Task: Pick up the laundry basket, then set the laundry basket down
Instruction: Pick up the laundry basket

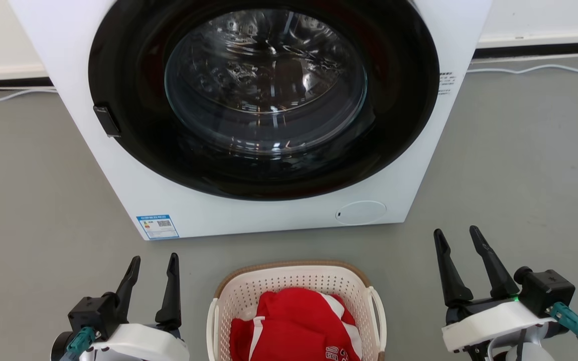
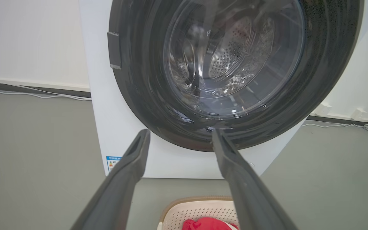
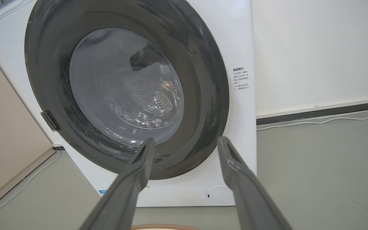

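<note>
The laundry basket (image 1: 249,296), cream-white and perforated with a brown rim band, stands on the grey floor at the bottom centre of the head view, holding red and white clothing (image 1: 294,326). Its white loop handles (image 1: 378,316) stick out at both sides. My left gripper (image 1: 153,260) hovers open to the basket's left, apart from it. My right gripper (image 1: 457,233) stays open to the basket's right, also apart. The left wrist view catches the basket's rim (image 2: 196,201) low between my left gripper's (image 2: 180,135) fingers. A sliver of brown rim (image 3: 161,226) shows in the right wrist view under my right gripper (image 3: 185,142).
A white front-loading washing machine (image 1: 269,210) with a dark round glass door, shut, stands just beyond the basket. Grey floor (image 1: 520,175) spreads to both sides. White cables (image 1: 540,67) run along the wall's dark baseboard behind.
</note>
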{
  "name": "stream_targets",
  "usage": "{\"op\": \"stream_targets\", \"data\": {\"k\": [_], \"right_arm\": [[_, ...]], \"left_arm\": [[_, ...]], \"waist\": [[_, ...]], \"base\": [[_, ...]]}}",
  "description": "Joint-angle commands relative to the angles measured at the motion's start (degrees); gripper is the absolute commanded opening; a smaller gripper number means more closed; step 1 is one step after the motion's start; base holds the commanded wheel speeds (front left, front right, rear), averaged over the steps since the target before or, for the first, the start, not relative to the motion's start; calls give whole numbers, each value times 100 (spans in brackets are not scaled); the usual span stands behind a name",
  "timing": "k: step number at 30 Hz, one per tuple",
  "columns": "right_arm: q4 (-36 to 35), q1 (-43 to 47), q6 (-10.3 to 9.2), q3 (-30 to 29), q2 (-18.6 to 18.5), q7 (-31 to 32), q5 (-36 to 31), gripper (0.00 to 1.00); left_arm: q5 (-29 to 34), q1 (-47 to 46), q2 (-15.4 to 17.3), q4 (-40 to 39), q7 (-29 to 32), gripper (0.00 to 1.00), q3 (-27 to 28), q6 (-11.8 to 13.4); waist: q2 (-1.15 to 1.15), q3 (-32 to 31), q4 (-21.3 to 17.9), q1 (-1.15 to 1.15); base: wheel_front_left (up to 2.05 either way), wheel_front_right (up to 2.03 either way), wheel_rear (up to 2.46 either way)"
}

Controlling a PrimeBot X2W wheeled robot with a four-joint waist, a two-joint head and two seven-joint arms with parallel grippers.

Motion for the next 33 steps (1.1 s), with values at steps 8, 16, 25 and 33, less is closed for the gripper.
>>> {"op": "stream_targets", "data": {"k": [8,16,25,33], "right_arm": [[-87,-335,41,57,70,-79,-72,100],[125,-600,41,147,134,-79,-75,100],[480,-871,41,83,192,-79,-133,100],[1000,-1110,41,55,226,-79,-163,100]], "left_arm": [[-16,-427,50,-64,-36,100,174,-39],[88,-754,50,284,-36,100,160,-129],[199,-1179,96,824,-36,100,84,-210],[193,-1554,136,1435,-36,100,94,-233]], "waist": [[0,415,15,0],[0,904,19,0],[0,1448,52,0],[0,1845,54,0]], "base": [[0,0,0],[0,0,0],[0,0,0],[0,0,0]]}}
